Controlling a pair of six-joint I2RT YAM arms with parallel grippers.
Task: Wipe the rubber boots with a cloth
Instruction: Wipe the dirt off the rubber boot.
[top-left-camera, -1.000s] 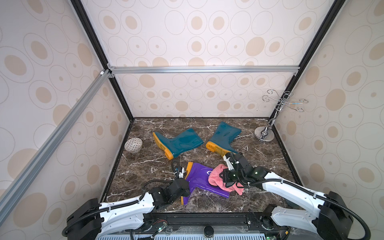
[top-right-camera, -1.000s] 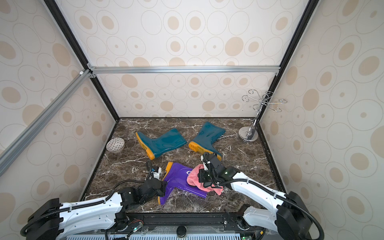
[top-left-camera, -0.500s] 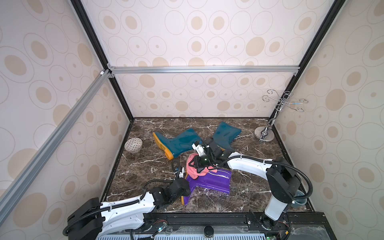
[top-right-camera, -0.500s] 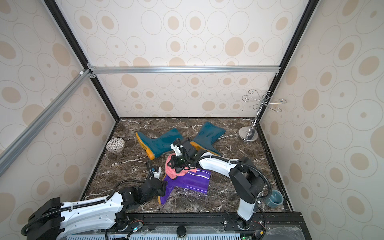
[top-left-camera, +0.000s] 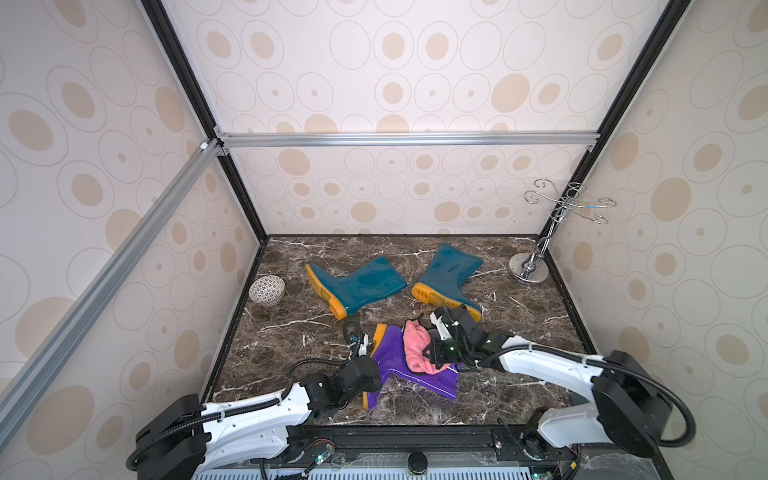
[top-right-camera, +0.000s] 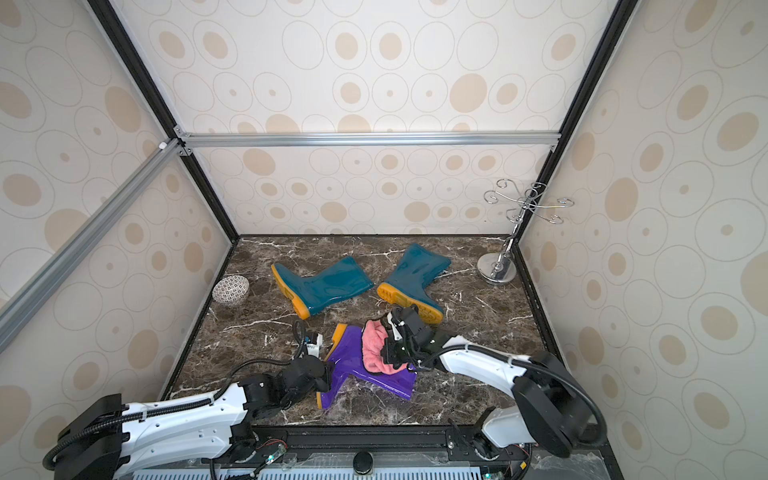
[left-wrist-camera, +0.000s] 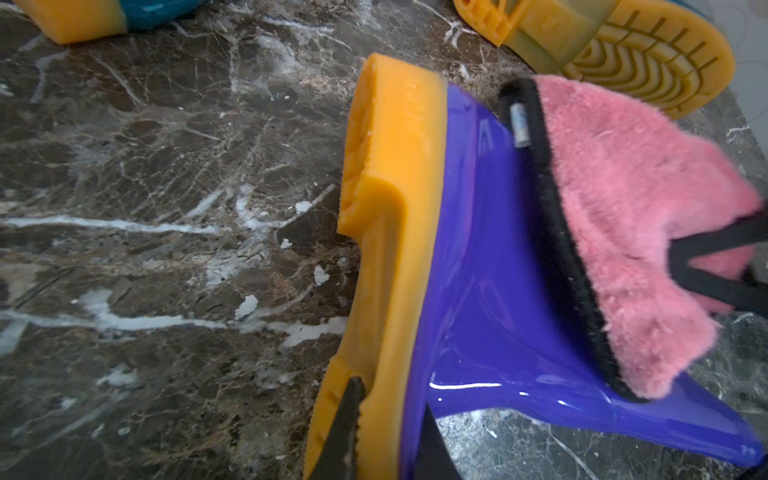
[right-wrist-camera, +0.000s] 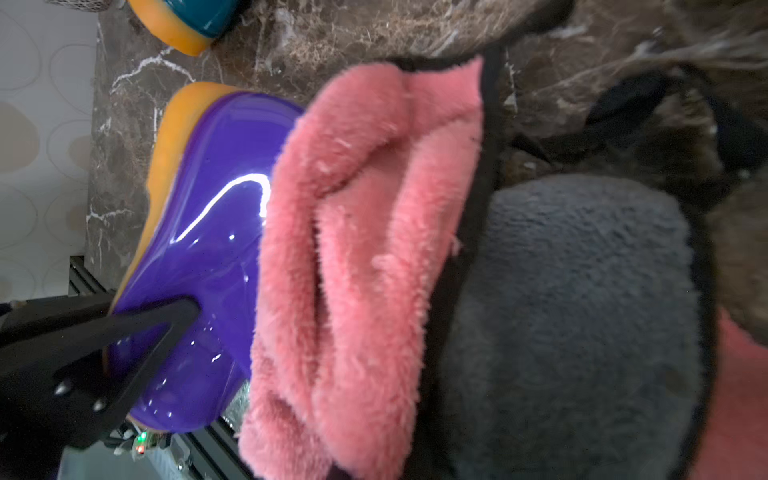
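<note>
Bench (top-left-camera: 519, 386): dark marble.
Teal boot (top-left-camera: 361, 284), second teal boot (top-left-camera: 451, 270): on their sides, toward the back edge.
Purple boot (top-left-camera: 432, 382): on its side near the front edge.
Pink cloth (top-left-camera: 415, 347): draped over the purple boot.
Left claw (left-wrist-camera: 390, 399): clamped on the purple boot's sole.
Right claw (top-left-camera: 430, 355): clenched on the cloth.

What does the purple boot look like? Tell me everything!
The purple boot is shiny rubber with a thick yellow-orange sole. It lies on its side on the marble table, nearest the robot. The left gripper pinches the edge of its sole, and the fluffy pink cloth lies bunched on top of it.
</note>
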